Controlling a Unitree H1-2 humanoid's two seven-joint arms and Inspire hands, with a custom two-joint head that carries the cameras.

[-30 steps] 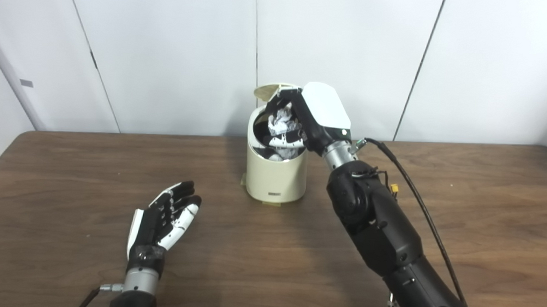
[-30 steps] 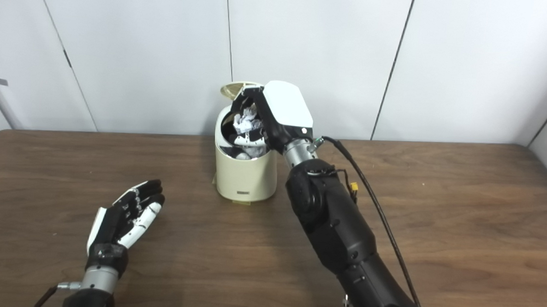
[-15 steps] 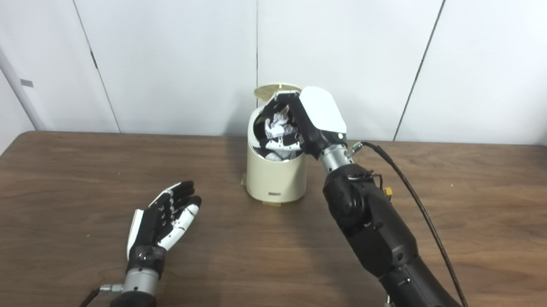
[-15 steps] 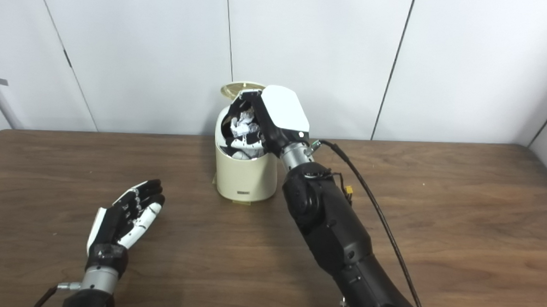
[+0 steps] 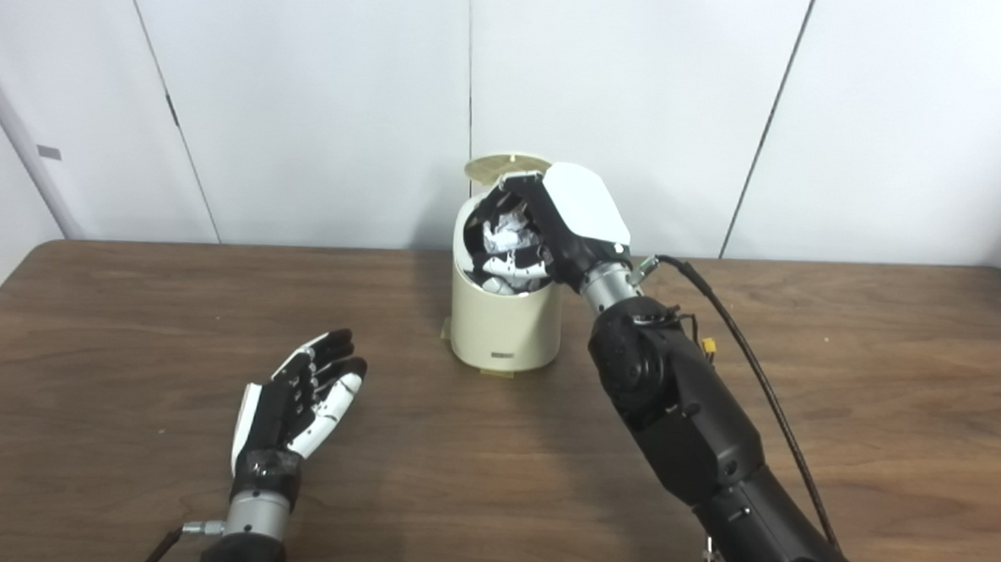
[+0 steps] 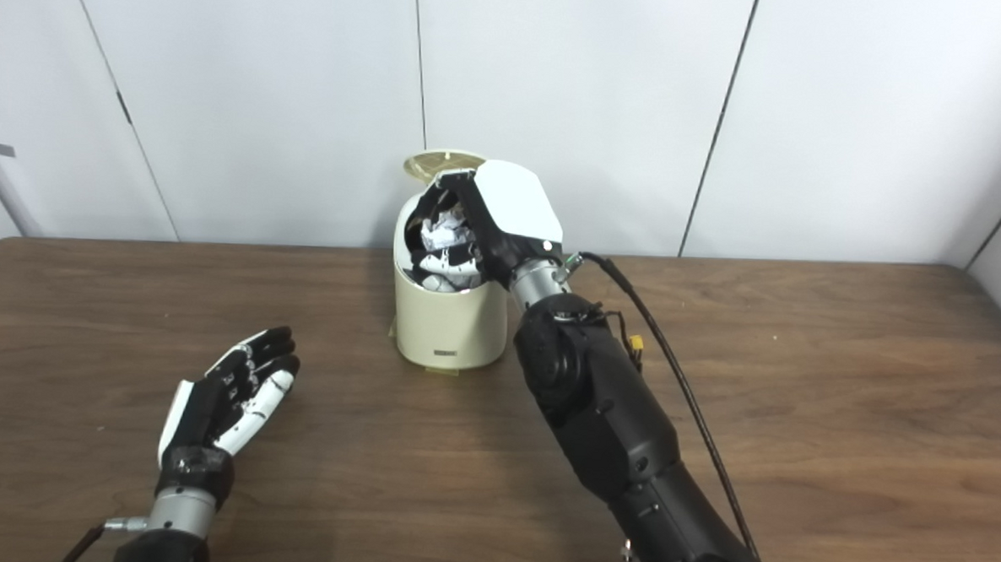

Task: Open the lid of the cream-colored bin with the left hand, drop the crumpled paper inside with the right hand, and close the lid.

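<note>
Right hand (image 5: 545, 232) closed on crumpled paper (image 5: 503, 230) inside open bin (image 5: 503, 327); left hand (image 5: 297, 403) spread empty at 7 o'clock on bench (image 5: 127, 315)

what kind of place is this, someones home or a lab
Most likely a lab or test room, not a home: a bare wooden table, plain white wall panels, and only a cream-colored bin set out.

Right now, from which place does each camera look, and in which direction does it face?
Left eye view: on the head, facing forward and down at the table; both arms enter from below, the left hand open.
Right eye view: beside it, slightly to the right, same direction and same body parts.
Both share the cream-colored bin, its lid raised, and the right hand holding the crumpled paper in its opening.
</note>
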